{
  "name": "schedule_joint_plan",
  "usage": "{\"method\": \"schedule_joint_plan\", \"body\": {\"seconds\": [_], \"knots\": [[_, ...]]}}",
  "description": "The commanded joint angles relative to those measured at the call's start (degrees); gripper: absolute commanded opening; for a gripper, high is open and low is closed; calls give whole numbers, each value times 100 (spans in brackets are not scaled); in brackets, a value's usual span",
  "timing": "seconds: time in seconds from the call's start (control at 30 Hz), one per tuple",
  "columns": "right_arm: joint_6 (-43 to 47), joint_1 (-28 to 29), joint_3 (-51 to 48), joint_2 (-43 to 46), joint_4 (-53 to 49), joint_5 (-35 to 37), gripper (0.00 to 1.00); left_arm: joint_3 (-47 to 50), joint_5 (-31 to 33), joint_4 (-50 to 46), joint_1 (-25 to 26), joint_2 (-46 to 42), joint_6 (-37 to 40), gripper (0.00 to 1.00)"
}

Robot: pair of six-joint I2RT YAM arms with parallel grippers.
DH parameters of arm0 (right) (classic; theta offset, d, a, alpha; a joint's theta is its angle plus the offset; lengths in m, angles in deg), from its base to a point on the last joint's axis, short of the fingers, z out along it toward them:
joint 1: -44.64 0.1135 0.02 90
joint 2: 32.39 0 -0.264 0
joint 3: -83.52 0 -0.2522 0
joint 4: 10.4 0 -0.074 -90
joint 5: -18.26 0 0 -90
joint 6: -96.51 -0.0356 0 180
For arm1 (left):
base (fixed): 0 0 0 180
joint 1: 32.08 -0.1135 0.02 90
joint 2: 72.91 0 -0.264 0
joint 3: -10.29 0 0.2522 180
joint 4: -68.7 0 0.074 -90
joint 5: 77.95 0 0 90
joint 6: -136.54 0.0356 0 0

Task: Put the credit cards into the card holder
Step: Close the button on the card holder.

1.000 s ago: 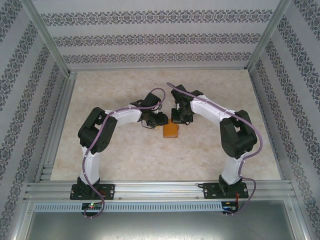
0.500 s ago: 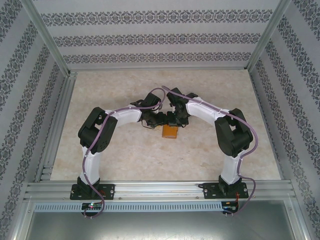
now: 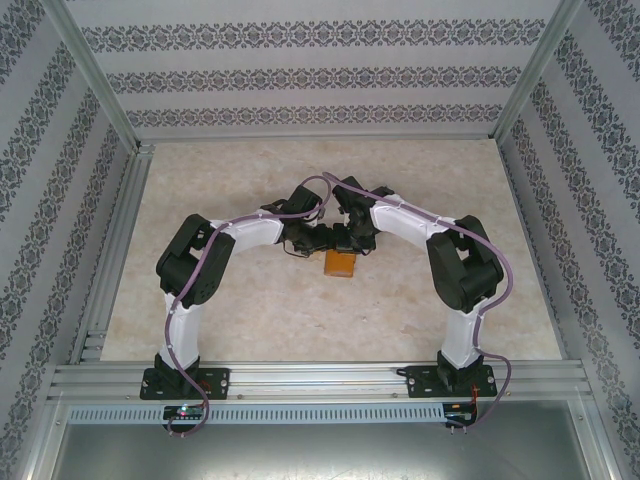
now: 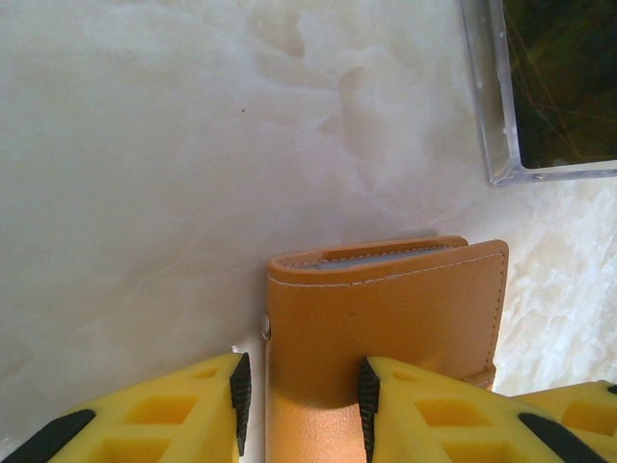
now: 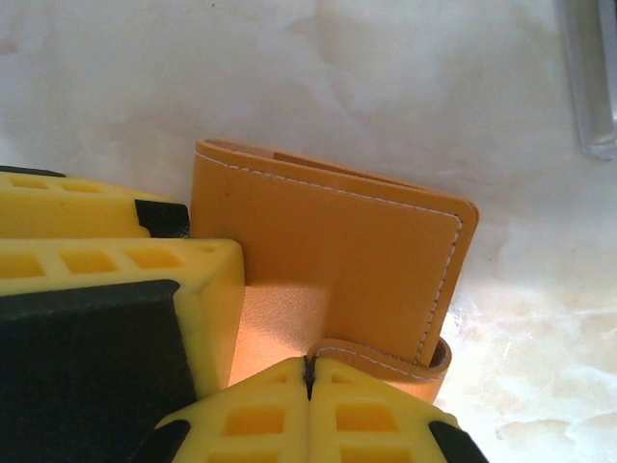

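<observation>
On the table (image 4: 145, 145), card holder (image 4: 405, 318) with grey card (image 4: 386, 259) inside, clamped by left claw (image 4: 304, 384), right claw (image 5: 308, 378) together.

White arms (image 3: 180, 335), black joints (image 3: 195, 265), lilac cables (image 3: 312, 180) along each; yellow cut-out fingers (image 4: 145, 415) (black pads (image 4: 240, 386)).

We call this a robot test cell in a lab, not a home. Bare aluminium posts (image 3: 92, 75) and a slotted front rail (image 3: 320, 378) box in a marble-look table (image 3: 230, 300). Patterned wallpaper panels (image 3: 300, 75) stand as backdrop on three sides. The left arm (image 3: 250, 232) and right arm (image 3: 410, 218) are bolted to that rail.
</observation>
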Motion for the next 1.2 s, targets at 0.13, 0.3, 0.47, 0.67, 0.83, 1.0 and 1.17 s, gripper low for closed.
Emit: {"method": "schedule_joint_plan", "body": {"seconds": [0.13, 0.3, 0.47, 0.67, 0.83, 1.0, 1.17], "knots": [[0, 29, -17, -173, 205, -104, 0, 139, 140, -138, 101, 239, 6, 37], [13, 27, -6, -268, 190, -167, 0, 102, 144, -147, 97, 248, 8, 37], [13, 37, -54, -388, 251, -193, 0, 83, 132, -165, 96, 257, 7, 37], [21, 15, -157, -407, 252, -136, 0, 90, 141, -182, 93, 265, 3, 37], [63, 4, -213, -418, 196, -48, 0, 109, 157, -161, 100, 248, -18, 37], [63, 20, -367, -439, 235, 7, 0, 92, 128, -115, 93, 287, -16, 37], [89, 26, -527, -438, 277, 112, 0, 101, 132, -99, 102, 265, -26, 37]]}}
